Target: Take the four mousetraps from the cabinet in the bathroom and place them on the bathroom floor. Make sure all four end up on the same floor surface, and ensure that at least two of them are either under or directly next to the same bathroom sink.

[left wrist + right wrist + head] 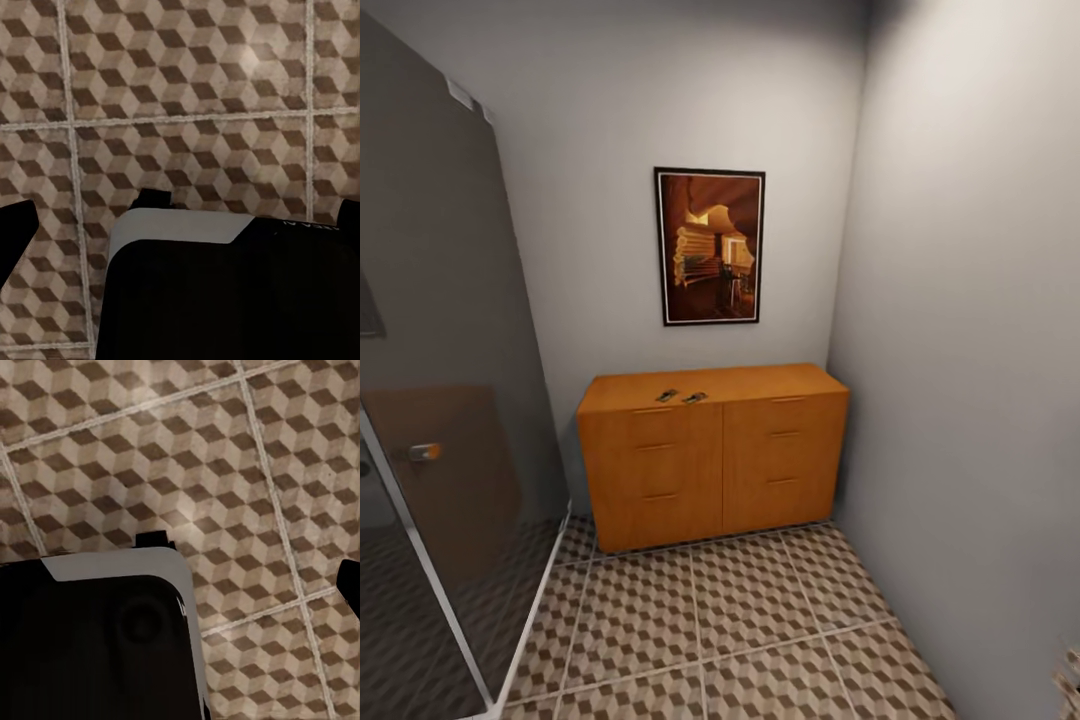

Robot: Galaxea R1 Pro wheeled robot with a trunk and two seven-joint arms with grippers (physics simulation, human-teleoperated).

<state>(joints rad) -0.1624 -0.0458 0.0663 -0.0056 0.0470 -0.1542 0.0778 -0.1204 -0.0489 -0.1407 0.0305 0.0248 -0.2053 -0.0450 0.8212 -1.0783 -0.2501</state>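
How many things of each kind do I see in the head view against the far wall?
Cabinet: 1
Mousetraps on its top: 2
Framed picture: 1
Total: 4

Cabinet top: you see the cabinet (pixel 712 455) dead ahead at 12 o'clock, two mousetraps (pixel 680 397) side by side near its front edge.
Floor: the bathroom floor (pixel 740 630) carries the cabinet.

Faint white lettering on the dark robot body (pixel 311 225) is too blurred to read.
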